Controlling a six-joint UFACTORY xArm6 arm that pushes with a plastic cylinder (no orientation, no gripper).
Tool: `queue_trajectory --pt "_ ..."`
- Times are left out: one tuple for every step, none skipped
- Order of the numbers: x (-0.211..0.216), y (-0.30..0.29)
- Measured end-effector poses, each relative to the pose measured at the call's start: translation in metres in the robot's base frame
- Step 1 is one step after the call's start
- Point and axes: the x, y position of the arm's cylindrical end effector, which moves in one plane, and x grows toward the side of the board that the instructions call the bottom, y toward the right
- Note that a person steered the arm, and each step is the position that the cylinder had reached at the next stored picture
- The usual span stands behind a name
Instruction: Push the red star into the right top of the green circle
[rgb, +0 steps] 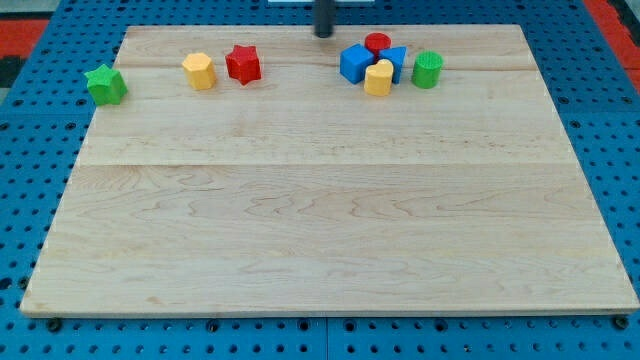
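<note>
The red star (243, 63) lies near the view's top, left of centre, next to a yellow hexagon (199, 71) on its left. The green circle (427, 69) stands at the top right, at the right end of a cluster of blocks. My tip (324, 33) is at the board's top edge, between the red star and the cluster, touching no block. It is up and to the right of the red star and left of the green circle.
The cluster left of the green circle holds a blue block (355, 63), a second blue block (394, 61), a red circle (377, 43) and a yellow block (379, 78). A green star (106, 84) sits at the board's left edge. The wooden board (330, 220) lies on a blue pegboard.
</note>
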Motion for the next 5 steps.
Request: queue_trajectory --pt "0.022 -0.086" --pt "0.075 -0.085" --pt "0.097 -0.097" --pt "0.103 -0.076" --pt "0.079 -0.067"
